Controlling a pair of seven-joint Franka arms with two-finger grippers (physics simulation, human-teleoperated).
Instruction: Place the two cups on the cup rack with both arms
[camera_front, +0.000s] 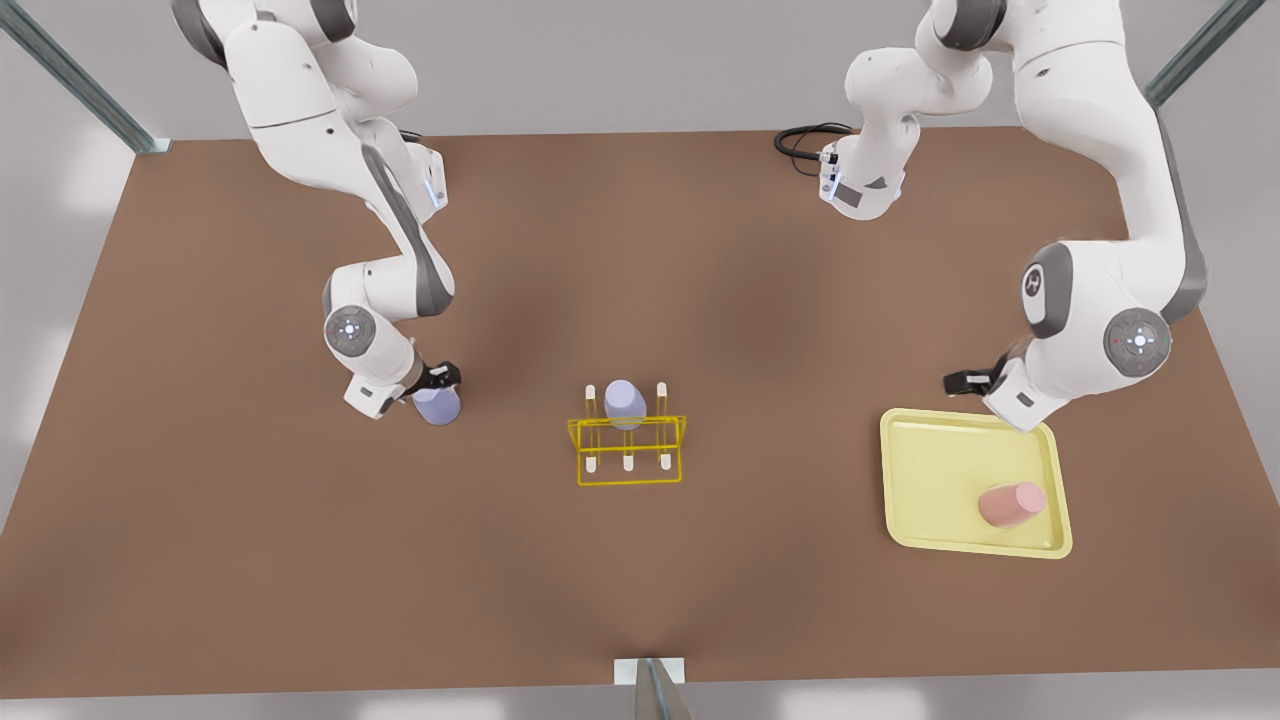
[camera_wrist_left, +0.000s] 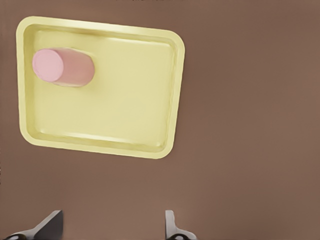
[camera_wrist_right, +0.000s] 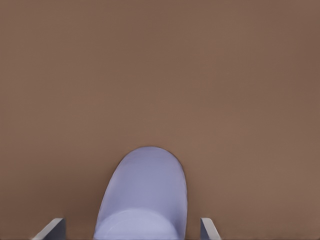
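A pale lavender cup (camera_front: 437, 405) rests on the table at the front view's left. My right gripper (camera_front: 440, 380) is open and straddles this lavender cup (camera_wrist_right: 142, 195), with a gap at each finger. A pale pink cup (camera_front: 1012, 503) stands upside down in the flat yellow tray (camera_front: 930, 470). My left gripper (camera_front: 965, 382) hovers open and empty just past the tray's far corner, and its view takes in the pink cup (camera_wrist_left: 64, 67) in the tray (camera_wrist_left: 125, 105). The yellow cup rack (camera_front: 627, 452) stands mid-table with a second lavender cup (camera_front: 624, 403) on a back peg.
Bare brown tabletop surrounds the rack on all sides. A black cable (camera_front: 805, 140) loops near the far edge. A metal post (camera_front: 655, 690) rises at the table's near edge.
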